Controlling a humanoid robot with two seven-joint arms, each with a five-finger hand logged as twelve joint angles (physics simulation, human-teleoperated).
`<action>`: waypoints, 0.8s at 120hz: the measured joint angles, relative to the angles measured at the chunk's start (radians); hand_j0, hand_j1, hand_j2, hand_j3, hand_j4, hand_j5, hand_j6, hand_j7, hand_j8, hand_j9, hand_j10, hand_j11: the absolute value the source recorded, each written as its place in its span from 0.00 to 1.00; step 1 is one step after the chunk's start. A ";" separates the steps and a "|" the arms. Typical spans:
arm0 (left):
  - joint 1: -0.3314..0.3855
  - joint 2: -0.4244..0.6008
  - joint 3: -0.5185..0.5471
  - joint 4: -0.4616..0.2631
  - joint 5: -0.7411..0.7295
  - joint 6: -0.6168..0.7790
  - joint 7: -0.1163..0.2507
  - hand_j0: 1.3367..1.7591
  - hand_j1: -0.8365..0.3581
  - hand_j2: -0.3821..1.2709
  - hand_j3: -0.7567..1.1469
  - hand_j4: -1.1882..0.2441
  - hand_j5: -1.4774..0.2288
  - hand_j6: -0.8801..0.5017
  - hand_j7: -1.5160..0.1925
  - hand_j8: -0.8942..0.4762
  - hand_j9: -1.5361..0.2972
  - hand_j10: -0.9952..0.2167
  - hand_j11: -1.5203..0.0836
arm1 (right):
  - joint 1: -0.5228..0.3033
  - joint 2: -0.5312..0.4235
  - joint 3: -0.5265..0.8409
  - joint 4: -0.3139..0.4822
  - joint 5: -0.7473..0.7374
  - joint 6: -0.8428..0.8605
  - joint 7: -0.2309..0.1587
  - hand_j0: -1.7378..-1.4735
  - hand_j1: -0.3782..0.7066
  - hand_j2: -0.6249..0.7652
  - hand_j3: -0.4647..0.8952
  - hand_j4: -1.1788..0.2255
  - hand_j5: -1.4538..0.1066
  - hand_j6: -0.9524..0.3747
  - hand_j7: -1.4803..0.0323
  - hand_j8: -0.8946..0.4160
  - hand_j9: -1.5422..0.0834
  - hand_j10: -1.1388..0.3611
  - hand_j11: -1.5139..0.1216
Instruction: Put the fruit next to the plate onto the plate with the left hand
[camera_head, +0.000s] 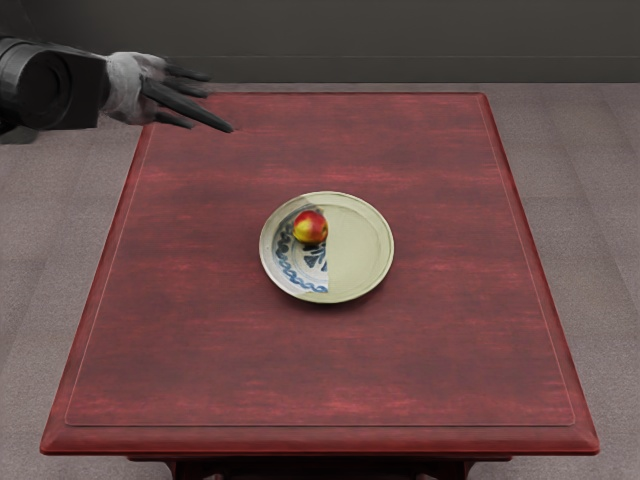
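Note:
A round cream plate (360, 250) with a blue pattern on its left half sits near the middle of the red wooden table. A red and yellow fruit (310, 227) rests on the plate, toward its upper left part. My left hand (175, 95) hovers over the table's far left corner, well away from the plate, with its dark fingers stretched out and holding nothing. The right arm does not show.
The table (200, 330) has a raised rim around its edges. Grey floor surrounds it, and a dark wall runs along the back.

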 joint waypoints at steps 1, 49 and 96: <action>0.008 0.007 -0.010 0.000 0.001 -0.020 0.000 0.76 0.74 0.27 0.40 0.66 0.68 0.46 0.70 0.47 0.66 0.62 0.75 | 0.000 0.000 0.000 0.000 0.000 0.000 0.000 0.30 0.07 0.44 0.34 0.81 0.90 0.69 0.95 0.65 0.92 0.73 0.90; 0.502 0.172 -0.365 -0.066 0.008 -0.903 0.000 0.76 0.75 0.26 0.40 0.66 0.68 0.46 0.70 0.47 0.66 0.62 0.75 | 0.000 0.000 0.000 0.000 0.000 0.001 0.000 0.30 0.07 0.44 0.34 0.81 0.90 0.69 0.95 0.65 0.92 0.73 0.90; 0.767 0.239 -0.659 -0.013 0.005 -0.969 0.000 0.76 0.75 0.26 0.40 0.66 0.68 0.46 0.70 0.48 0.67 0.62 0.75 | 0.000 0.000 0.000 0.000 0.000 0.001 0.000 0.30 0.07 0.44 0.34 0.81 0.90 0.69 0.95 0.65 0.92 0.73 0.90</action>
